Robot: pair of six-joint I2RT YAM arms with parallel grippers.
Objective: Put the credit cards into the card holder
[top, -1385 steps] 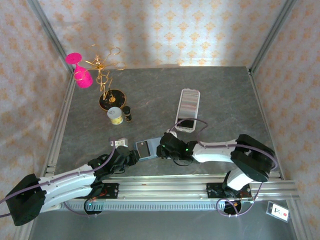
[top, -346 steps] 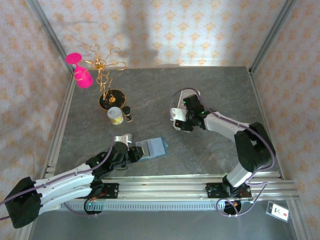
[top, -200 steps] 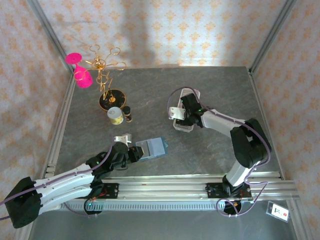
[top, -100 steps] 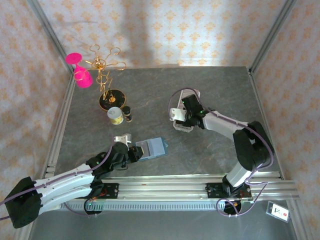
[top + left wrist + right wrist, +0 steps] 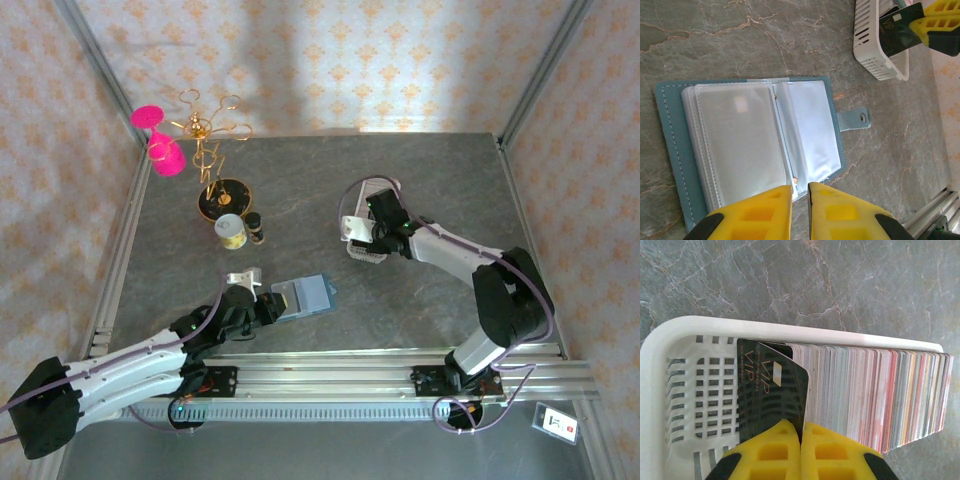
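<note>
One black card [image 5: 771,390] on edge in right hand [image 5: 801,432]

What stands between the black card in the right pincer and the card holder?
Nothing visible. The right pincer grips the black card at the white tray; only bare table lies between it and the card holder lying open under the left pincer.

Open card holder [image 5: 305,296] left of white tray [image 5: 367,253]
</note>
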